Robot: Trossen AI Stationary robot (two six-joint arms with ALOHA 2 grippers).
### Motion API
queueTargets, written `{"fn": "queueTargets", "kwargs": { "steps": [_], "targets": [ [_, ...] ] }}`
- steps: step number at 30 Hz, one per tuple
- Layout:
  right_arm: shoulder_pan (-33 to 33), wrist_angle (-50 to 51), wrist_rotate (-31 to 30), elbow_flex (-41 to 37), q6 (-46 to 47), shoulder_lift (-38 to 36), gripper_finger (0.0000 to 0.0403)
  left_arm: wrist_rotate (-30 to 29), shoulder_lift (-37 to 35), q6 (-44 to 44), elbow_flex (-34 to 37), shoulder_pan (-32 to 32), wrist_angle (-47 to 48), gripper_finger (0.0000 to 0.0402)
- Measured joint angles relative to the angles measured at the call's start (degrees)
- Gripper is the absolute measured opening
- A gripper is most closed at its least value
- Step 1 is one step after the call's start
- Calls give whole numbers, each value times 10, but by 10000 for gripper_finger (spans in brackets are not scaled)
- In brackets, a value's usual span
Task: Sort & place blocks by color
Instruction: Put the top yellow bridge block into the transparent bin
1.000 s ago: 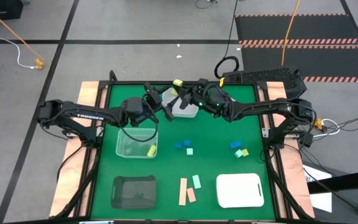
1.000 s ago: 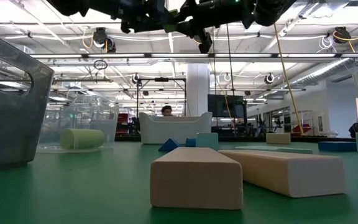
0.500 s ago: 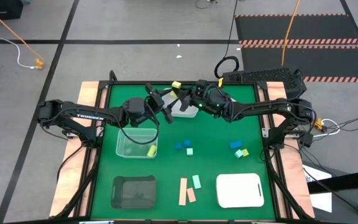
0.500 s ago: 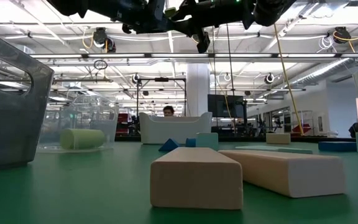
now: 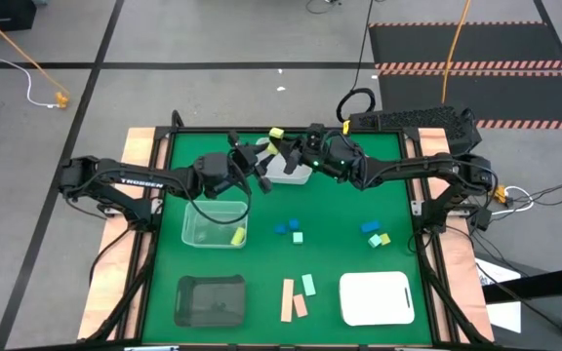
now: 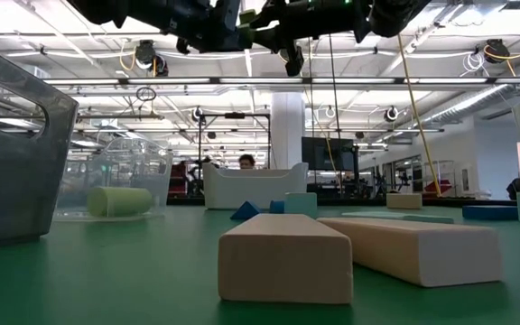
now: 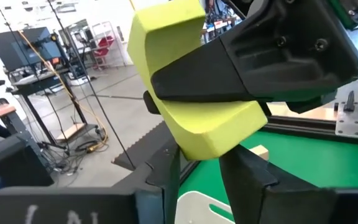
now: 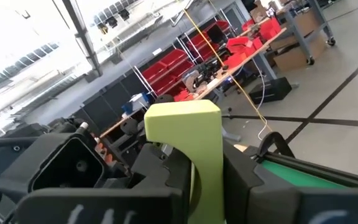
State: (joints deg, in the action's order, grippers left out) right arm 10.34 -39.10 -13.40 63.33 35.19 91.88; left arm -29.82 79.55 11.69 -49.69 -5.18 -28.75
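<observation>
since the earlier picture the left gripper [image 5: 260, 159] had stayed at the yellow block [image 5: 277, 134], and its fingers [image 7: 247, 174] had narrowed around the block's lower end. the right gripper [image 5: 288, 148] gripped the same block firmly, high above the far middle of the worktop [image 5: 340, 224], over the white tray [image 5: 291, 174]. the block looked light, stiff and smooth, so probably a little slippery; the flat sides were the best hold. the other blocks lay on the worktop, one yellow one in the clear container [image 5: 203, 226].
</observation>
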Motion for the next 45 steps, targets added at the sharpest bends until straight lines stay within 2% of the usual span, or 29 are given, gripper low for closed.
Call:
{"fn": "queueTargets", "kwargs": {
  "steps": [3,8,13,17,19,24,27,32,35,40,45],
  "targets": [
    [2,14,8,0,-18,0,37,-4,0,-11,0,7,22,112],
    [9,46,80,-1,-97,2,40,4,0,-56,0,18,78,139],
    [13,111,79,-1,-155,-7,37,8,0,-88,-1,24,133,174],
    [14,195,79,-1,-256,-25,38,8,0,-116,-1,27,165,200],
    [14,244,101,-1,-300,-33,38,10,0,-121,-1,28,180,210],
    [11,346,164,-1,-380,-39,37,50,0,-111,-1,27,209,219],
    [7,386,170,-1,-418,-41,37,92,0,-71,-1,27,210,214],
    [6,396,211,-1,-421,-40,37,196,0,-22,-1,24,210,204],
    [4,397,217,-1,-424,-39,37,233,-1,-11,-1,22,209,199],
    [3,393,212,-1,-434,-37,37,239,-1,-1,-1,19,206,198],
    [1,368,211,-1,-434,-37,37,241,12,0,-1,15,153,198]
  ]
}}
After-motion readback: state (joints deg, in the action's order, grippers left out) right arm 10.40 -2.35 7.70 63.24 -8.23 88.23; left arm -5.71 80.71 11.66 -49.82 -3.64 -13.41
